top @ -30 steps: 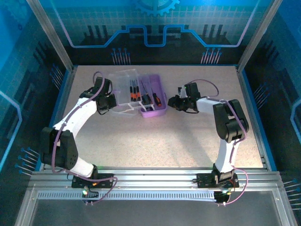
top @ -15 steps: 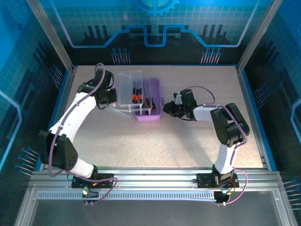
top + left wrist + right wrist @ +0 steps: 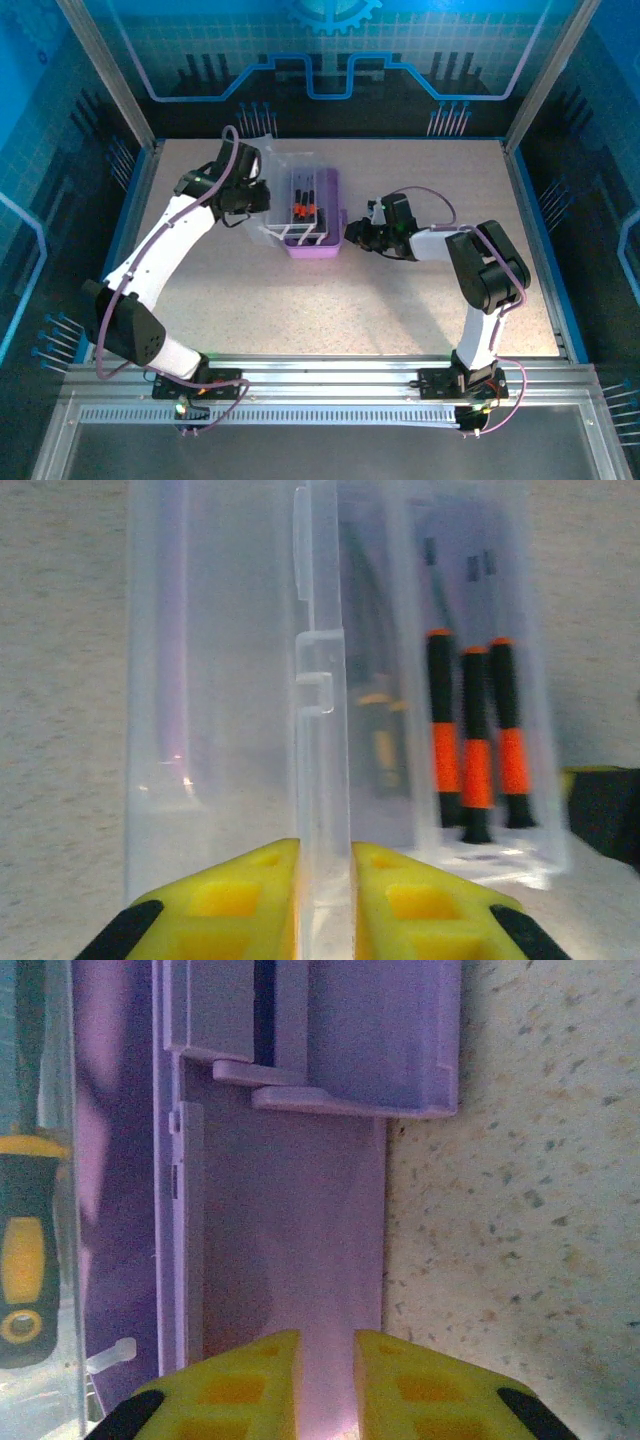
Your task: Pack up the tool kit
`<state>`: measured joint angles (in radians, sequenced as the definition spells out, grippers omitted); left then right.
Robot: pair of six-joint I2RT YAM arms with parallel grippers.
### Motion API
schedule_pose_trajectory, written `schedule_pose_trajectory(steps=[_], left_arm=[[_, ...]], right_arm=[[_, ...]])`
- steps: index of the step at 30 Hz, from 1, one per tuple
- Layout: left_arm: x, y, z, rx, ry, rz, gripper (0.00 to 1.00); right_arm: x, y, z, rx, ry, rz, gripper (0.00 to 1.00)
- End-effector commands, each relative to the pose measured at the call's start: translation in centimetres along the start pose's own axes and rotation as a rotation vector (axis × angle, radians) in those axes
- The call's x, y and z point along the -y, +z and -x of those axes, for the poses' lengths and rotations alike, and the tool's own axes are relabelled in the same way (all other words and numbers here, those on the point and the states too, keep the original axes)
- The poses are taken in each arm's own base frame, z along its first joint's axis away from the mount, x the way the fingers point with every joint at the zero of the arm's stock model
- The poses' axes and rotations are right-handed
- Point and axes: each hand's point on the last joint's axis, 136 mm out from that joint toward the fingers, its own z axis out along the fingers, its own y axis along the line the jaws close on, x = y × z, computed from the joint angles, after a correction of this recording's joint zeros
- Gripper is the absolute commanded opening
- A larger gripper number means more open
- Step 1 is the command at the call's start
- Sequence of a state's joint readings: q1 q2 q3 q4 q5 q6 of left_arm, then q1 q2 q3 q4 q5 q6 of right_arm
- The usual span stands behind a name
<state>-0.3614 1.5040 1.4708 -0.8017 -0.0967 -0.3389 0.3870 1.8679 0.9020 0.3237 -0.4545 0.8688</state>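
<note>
Case (image 3: 312, 249) lies mid-far on the table (image 3: 400, 300), long axis running away from the arms, screwdrivers (image 3: 475, 740) lengthwise inside; left tool (image 3: 325, 880) opens slightly by its raised lid (image 3: 230, 680), right tool (image 3: 325, 1370) nearly closed on its right wall.

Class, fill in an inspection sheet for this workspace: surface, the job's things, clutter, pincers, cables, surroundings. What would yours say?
Surface: speckled table, flat and pale.
Job's things: purple case with screwdrivers inside; clear lid stands between open and shut.
Clutter: nothing seen.
Pincers: left pincer slightly open by the lid's edge; right pincer shut on the case's side wall.
Cables: purple cables loop along both arms.
Surroundings: metal frame at the near edge, blue panels behind.
</note>
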Motion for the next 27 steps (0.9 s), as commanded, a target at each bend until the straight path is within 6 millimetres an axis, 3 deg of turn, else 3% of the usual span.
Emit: schedule_pose_trajectory(steps=[1, 12, 27], left_arm=[[2.1, 0.8, -2.6, -0.123, -0.001, -0.074, 0.21], [5.3, 2.4, -3.0, -0.145, 0.052, -0.087, 0.22], [6.5, 4.1, -3.9, -0.174, 0.045, -0.108, 0.23]], right_arm=[[-1.3, 0.8, -2.7, -0.074, -0.023, 0.037, 0.22], [-0.9, 1.1, -2.7, -0.072, -0.016, 0.034, 0.22], [-0.8, 0.8, -2.3, -0.078, -0.02, 0.032, 0.23]])
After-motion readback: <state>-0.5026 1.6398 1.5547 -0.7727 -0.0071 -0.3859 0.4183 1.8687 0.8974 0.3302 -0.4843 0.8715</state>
